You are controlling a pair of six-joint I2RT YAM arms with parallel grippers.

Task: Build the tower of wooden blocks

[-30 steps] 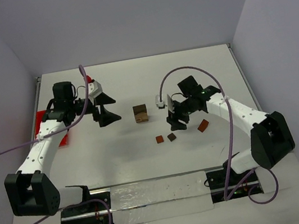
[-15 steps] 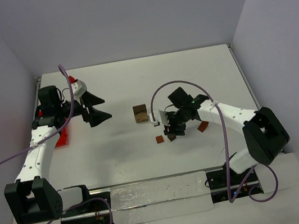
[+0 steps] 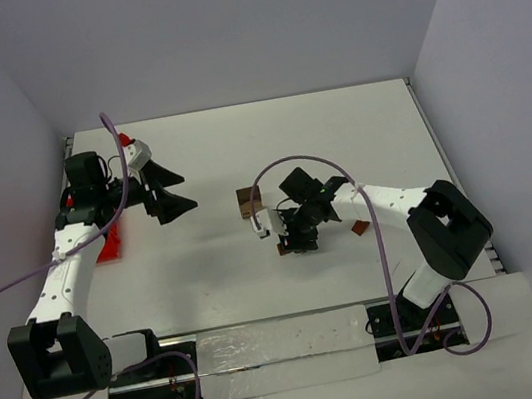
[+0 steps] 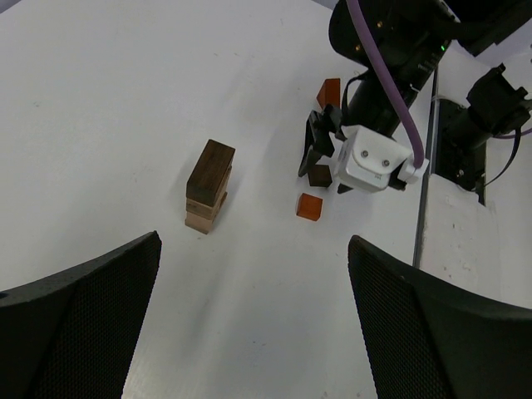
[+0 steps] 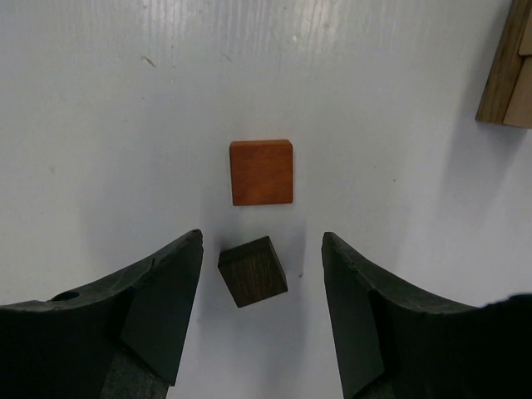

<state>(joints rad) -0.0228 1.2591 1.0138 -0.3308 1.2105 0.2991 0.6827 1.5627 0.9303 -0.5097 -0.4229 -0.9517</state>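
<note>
The right gripper (image 5: pixel 261 246) is close over the white table (image 3: pixel 367 133), with its two black fingers (image 5: pixel 158 307) spread apart. A small dark brown wooden cube (image 5: pixel 253 271) lies on the table between them, turned a little askew. There is a gap on each side of it, so the gripper grasps nothing. Just beyond this cube lies a flat reddish-brown wooden square block (image 5: pixel 262 171), near it but not touching.

The wood block tower (image 4: pixel 209 184) stands upright on the table near these two pieces, on the side towards the left arm. It is a short stack with a dark brown block on top and lighter tan blocks under it. One more reddish-brown wooden block (image 4: pixel 329 91) lies apart, on the other side of the right gripper.

The left gripper (image 4: pixel 253 245) hangs above the table, well apart from the tower, with its fingers wide open and holding nothing. A red plastic bin (image 3: pixel 107 247) is at the left edge of the table, partly hidden by the left arm.
</note>
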